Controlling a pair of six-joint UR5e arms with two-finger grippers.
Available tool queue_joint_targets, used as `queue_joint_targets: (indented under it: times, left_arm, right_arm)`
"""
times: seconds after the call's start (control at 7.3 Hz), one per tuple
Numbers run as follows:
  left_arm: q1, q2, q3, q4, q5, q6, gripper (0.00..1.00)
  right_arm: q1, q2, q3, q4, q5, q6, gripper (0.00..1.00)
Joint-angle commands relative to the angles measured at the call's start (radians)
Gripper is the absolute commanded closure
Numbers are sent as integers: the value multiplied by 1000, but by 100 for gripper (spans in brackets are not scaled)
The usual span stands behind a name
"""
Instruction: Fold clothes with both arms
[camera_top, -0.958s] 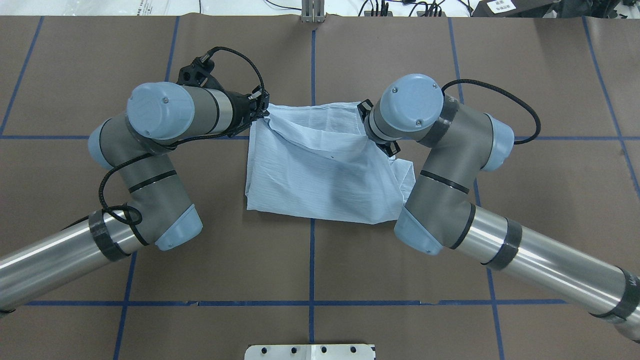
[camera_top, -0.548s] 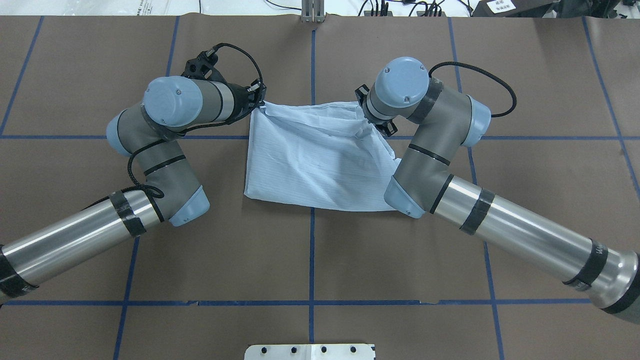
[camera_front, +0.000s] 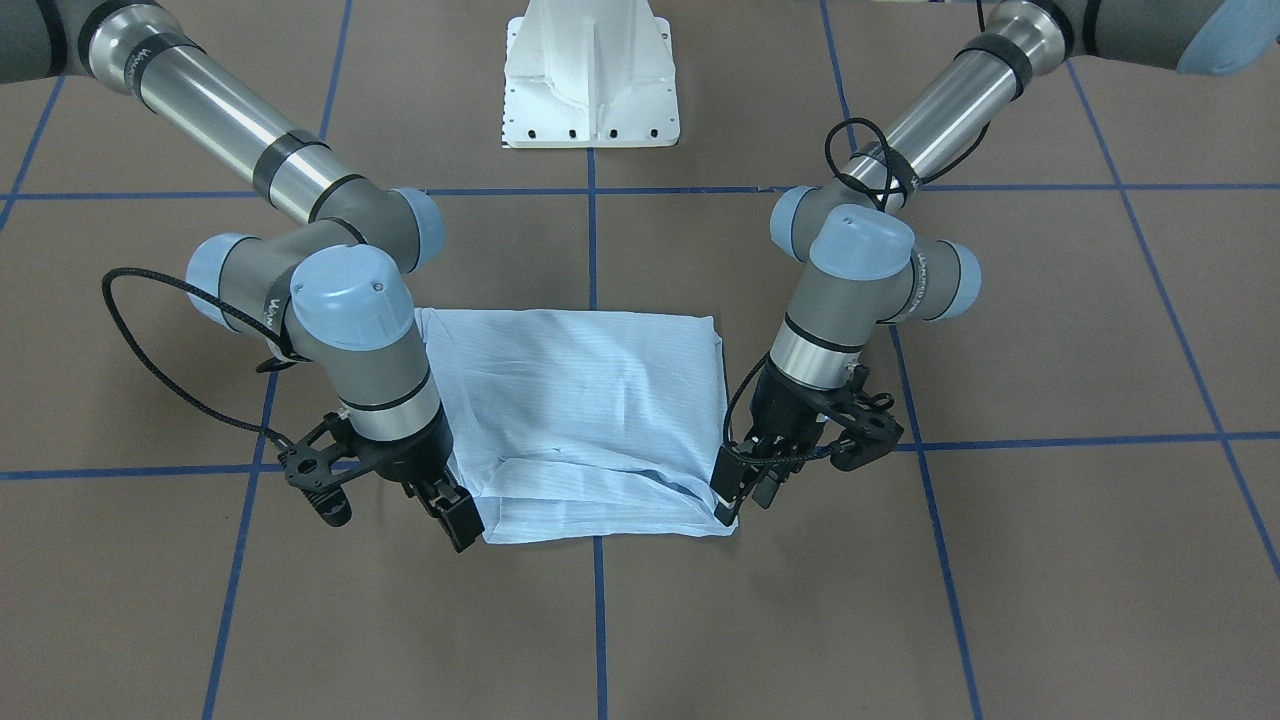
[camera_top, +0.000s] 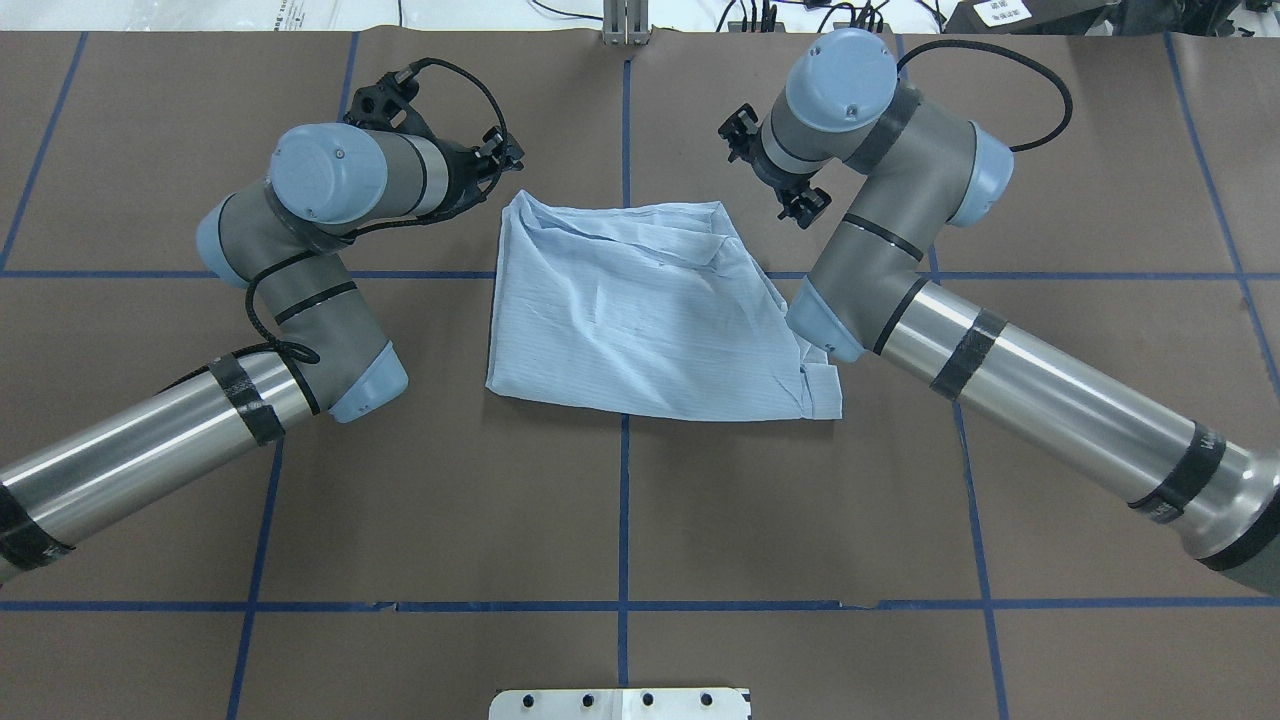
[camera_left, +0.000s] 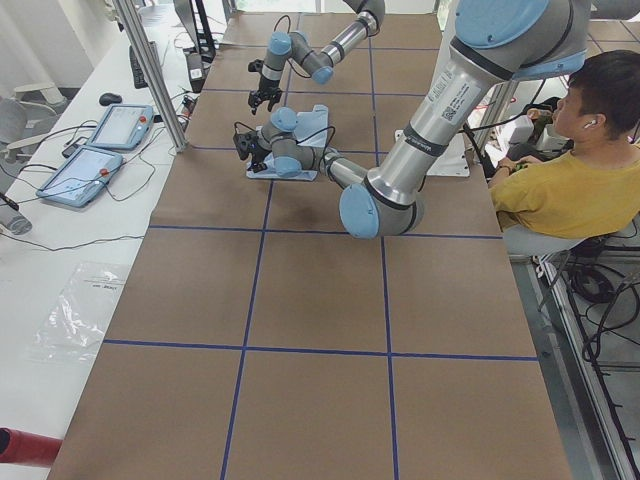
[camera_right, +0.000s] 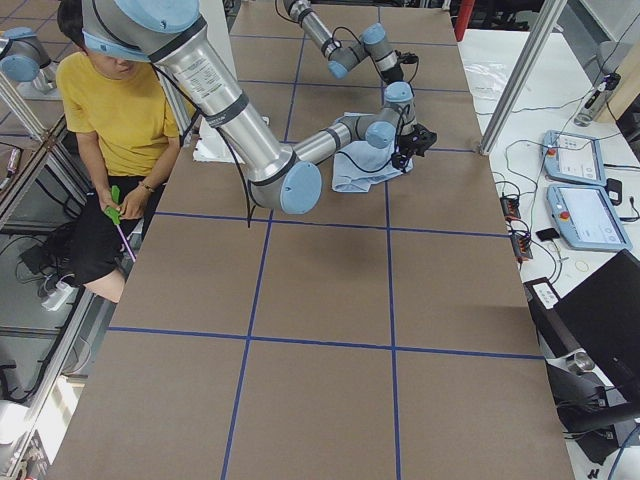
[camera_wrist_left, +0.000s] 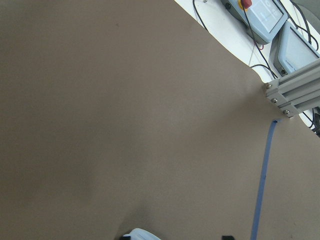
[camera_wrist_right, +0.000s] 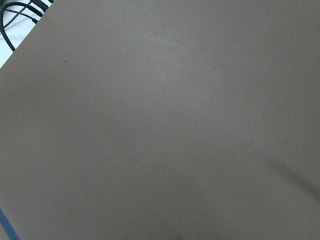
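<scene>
Just now both pincers let go. Half a second ago each one pinched a corner of the shirt (camera_top: 640, 310) on the edge farthest from the white base (camera_front: 590, 75); now neither touches the cloth in the overhead view. The left pincer (camera_front: 738, 490) has its fingers parted and is empty. The right pincer (camera_front: 457, 518) also looks parted and carries nothing. Both sit farther from the white base than the shirt's far edge, one off each far corner, and both wrist views show mostly bare desk (camera_top: 620, 520).

The shirt lies flat in front of the white base, straddling the blue tape line (camera_top: 623, 470) that runs out from the base. The carried layer has dropped onto the layer below, so this fold looks laid down. It is not neat: the edge farthest from the base is rumpled, with a diagonal crease near its right corner, and a bit of cloth, maybe a cuff or the collar, pokes out at the right corner nearest the base. Judging by that, more folding or smoothing is likely still needed.

Containers: no bin, tray or basket shows near the shirt, which rests straight on the desk.
</scene>
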Motion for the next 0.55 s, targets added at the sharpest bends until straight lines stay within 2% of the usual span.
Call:
queue_joint_targets:
  times: [0.0, 0.27, 0.41]
  left_arm:
    - [-18, 14, -33, 2, -70, 84, 33]
    - [-70, 137, -165, 7, -174, 259, 33]
    - [-128, 199, -232, 13, -251, 381, 33]
  right_arm:
    - [69, -84, 62, -3, 92, -133, 0]
    - [197, -179, 106, -3, 264, -339, 0]
    - [271, -237, 116, -3, 340, -504, 0]
